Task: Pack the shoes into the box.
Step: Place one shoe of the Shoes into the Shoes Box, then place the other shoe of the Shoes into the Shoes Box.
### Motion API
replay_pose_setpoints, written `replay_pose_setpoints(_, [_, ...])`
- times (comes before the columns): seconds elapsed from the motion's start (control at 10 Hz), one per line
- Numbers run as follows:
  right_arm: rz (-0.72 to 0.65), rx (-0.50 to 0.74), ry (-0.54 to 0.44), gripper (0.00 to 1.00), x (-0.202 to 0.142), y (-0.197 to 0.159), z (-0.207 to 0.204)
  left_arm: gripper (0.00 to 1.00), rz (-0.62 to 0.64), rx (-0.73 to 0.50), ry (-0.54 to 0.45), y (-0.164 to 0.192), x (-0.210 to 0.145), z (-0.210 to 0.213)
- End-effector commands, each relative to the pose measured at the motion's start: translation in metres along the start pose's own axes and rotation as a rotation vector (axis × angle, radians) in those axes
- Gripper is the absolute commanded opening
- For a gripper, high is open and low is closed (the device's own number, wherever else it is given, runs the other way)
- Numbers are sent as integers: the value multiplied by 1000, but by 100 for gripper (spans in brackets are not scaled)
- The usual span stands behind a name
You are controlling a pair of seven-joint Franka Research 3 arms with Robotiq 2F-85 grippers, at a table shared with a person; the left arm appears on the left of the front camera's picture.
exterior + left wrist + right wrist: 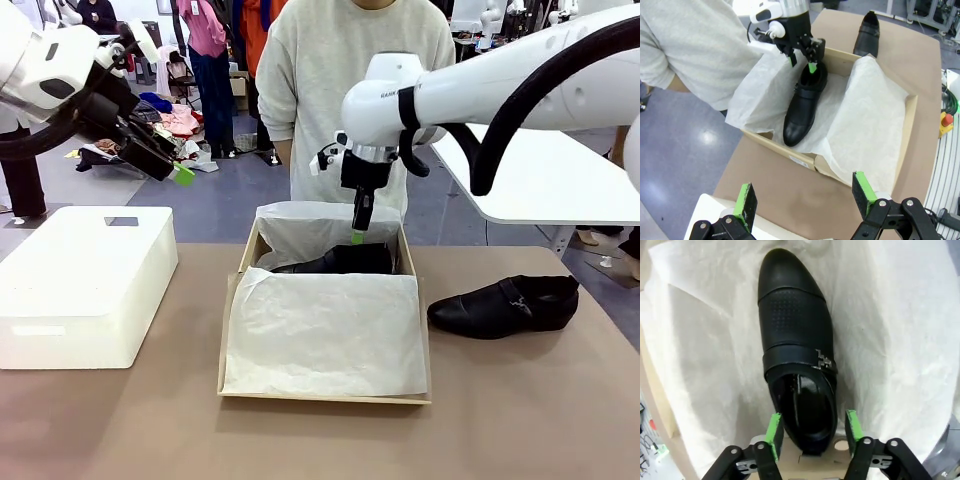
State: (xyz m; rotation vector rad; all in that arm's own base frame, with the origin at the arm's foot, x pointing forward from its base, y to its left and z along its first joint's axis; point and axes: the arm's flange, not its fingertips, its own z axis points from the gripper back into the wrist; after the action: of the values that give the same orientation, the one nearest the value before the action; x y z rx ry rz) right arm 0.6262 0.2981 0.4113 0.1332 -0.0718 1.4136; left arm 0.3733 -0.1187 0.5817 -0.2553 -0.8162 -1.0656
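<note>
The brown cardboard box point(325, 397) lies open mid-table, lined with white tissue paper point(325, 335). One glossy black shoe point(335, 262) lies on its sole inside, along the far wall. In the right wrist view that shoe point(797, 350) points away, with its heel between the green pads. My right gripper point(357, 236) hangs just over the heel, jaws apart and off the leather. The second shoe point(505, 305) lies on the table right of the box. My left gripper point(180, 172) is raised at the far left, open and empty; from there I look down on the box point(805, 162) and the packed shoe point(802, 105).
A white rectangular block point(85, 285) sits on the table's left side. A person in a grey sweatshirt point(350, 80) stands right behind the box. A white table point(560, 180) stands at the right rear. Bare brown tabletop point(320, 440) runs along the near edge.
</note>
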Motion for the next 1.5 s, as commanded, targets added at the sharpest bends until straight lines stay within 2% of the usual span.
replay_pose_setpoints(0.0, [5,12,-25,100,-6,13,19,100,-9,-14,-14,2,-1,0])
replay_pose_setpoints(0.3, [26,-34,-14,100,-10,24,37,100,-9,-14,-14,2,-1,0])
replay_pose_setpoints(0.5, [-25,-68,13,100,-16,25,43,100,-9,-14,-14,2,-1,0])
replay_pose_setpoints(0.6, [11,-37,-3,100,0,16,43,100,-9,-14,-14,2,-1,0])
replay_pose_setpoints(0.8, [6,-42,2,100,-4,17,46,100,-9,-14,-14,2,-1,0])
replay_pose_setpoints(1.1, [36,-149,49,100,-33,32,99,100,-9,-14,-14,2,-1,0])
replay_pose_setpoints(1.4, [47,-200,104,100,-74,46,128,100,-9,-14,-14,2,-1,0])
